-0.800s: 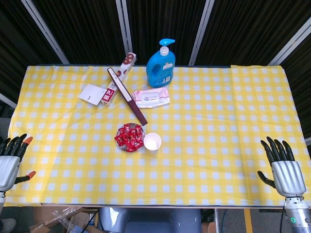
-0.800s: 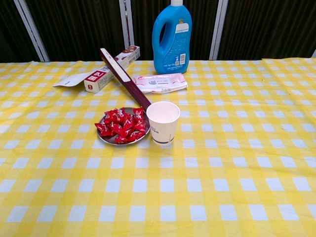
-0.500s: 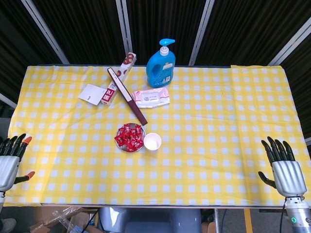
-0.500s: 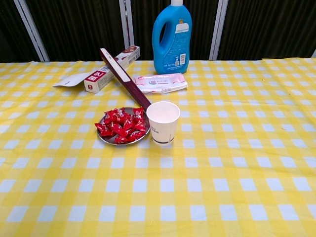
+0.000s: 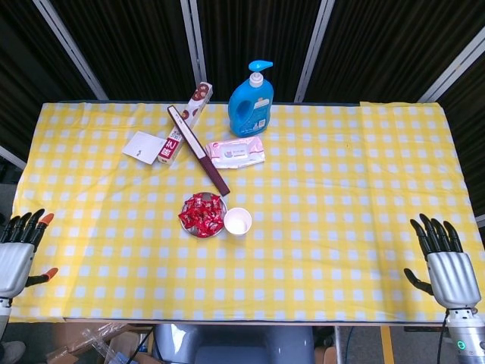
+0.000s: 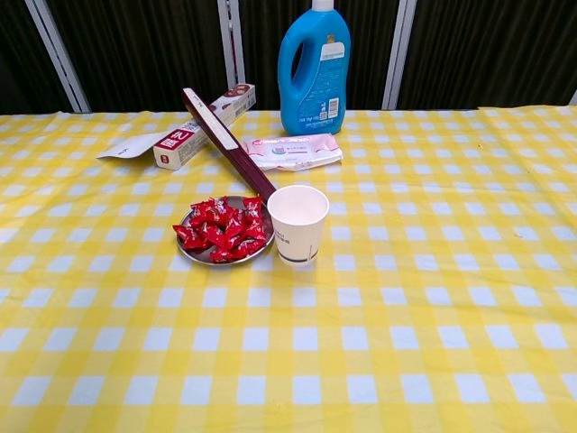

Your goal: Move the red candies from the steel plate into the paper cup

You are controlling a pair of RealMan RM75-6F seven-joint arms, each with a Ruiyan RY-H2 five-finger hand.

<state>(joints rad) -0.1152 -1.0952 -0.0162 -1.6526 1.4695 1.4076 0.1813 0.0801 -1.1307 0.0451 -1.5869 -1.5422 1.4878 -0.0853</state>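
1. The red candies lay heaped on the steel plate near the middle of the surface. As far as I could tell none had been moved, though I could not see down to the bottom of the cup from the chest view.
2. The paper cup stood upright just to the right of the plate, its rim close beside the plate's edge; from the head view it looked empty.
3. I judged the task not yet begun: the step in hand was the first reach toward the pile.
4. The next move called for bringing one hand in over the plate and pinching a wrapped candy off the heap, without nudging the cup beside it or the dark red stick whose near end lay over the plate's far rim.
5. My left hand sat at the near left edge of the surface, fingers apart and holding nothing.
6. My right hand sat at the near right edge, likewise spread and empty, well apart from the plate.
7. Behind lay a pack of wipes, a blue pump bottle, a long box and a paper slip.
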